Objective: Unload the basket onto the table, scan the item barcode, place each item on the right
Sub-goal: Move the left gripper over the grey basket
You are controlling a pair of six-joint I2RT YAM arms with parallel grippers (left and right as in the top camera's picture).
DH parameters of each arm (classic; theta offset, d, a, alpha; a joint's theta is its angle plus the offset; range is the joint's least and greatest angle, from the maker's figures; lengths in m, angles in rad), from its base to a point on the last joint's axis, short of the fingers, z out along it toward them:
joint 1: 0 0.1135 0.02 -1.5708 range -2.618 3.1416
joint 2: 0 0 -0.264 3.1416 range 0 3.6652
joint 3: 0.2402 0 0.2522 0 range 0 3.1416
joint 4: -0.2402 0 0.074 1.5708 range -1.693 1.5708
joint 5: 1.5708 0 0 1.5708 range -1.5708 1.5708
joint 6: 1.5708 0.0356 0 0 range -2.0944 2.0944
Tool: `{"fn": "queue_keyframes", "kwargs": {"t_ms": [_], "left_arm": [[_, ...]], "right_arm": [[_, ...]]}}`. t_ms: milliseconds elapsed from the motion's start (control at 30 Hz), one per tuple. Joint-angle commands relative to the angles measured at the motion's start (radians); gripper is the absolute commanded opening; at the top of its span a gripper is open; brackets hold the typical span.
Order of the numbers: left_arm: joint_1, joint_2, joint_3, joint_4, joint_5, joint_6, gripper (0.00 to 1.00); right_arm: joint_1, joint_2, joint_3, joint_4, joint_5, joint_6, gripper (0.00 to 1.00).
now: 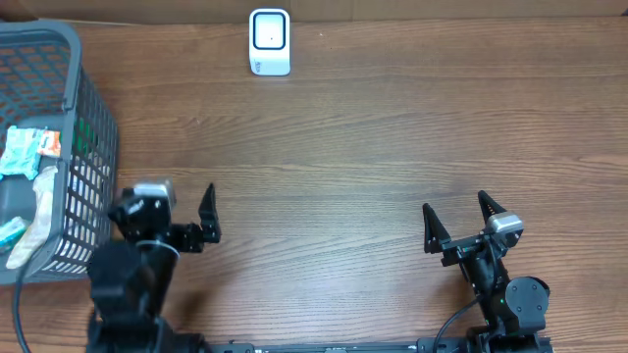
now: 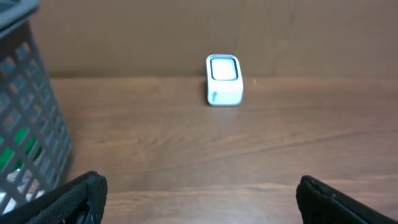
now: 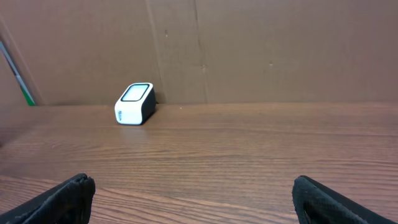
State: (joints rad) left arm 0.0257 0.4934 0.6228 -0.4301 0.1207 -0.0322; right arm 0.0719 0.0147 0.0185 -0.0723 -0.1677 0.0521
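A white barcode scanner (image 1: 270, 41) stands at the far edge of the table, its window facing up; it also shows in the left wrist view (image 2: 224, 79) and the right wrist view (image 3: 135, 104). Packaged items lie in the grey basket (image 1: 74, 59) at the left, among them a white, teal and orange packet (image 1: 27, 147). My left gripper (image 1: 167, 204) hovers beside the basket, open and empty (image 2: 199, 186). My right gripper (image 1: 457, 208) is near the front right, open and empty (image 3: 193, 183). Both point toward the scanner, far from it.
The basket's mesh wall (image 2: 25, 93) rises close on the left gripper's left side, with something green behind it. A brown cardboard wall (image 3: 249, 50) backs the wooden table (image 1: 343, 167).
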Motion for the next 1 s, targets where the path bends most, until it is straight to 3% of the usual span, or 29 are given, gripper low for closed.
{"fn": "queue_keyframes", "kwargs": {"t_ms": [0, 233, 567, 800, 967], "left_arm": [[-0.003, 0.135, 0.178, -0.075, 0.068, -0.028, 1.0], [-0.003, 0.427, 0.514, -0.323, 0.155, -0.028, 1.0], [-0.003, 0.875, 1.089, -0.866, 0.227, -0.027, 0.99], [0.0, 0.989, 1.117, -0.814, 0.213, -0.017, 1.0], [0.111, 1.043, 1.308, -0.806, 0.213, -0.166, 0.96]], "right_arm": [[0.0, -0.012, -0.011, 0.003, 0.01, -0.001, 1.0], [0.0, -0.011, -0.011, 0.003, 0.01, -0.001, 1.0], [0.0, -0.011, -0.011, 0.003, 0.01, -0.001, 1.0], [0.0, -0.011, -0.011, 0.003, 0.01, -0.001, 1.0], [0.0, -0.012, -0.011, 0.003, 0.01, -0.001, 1.0]]}}
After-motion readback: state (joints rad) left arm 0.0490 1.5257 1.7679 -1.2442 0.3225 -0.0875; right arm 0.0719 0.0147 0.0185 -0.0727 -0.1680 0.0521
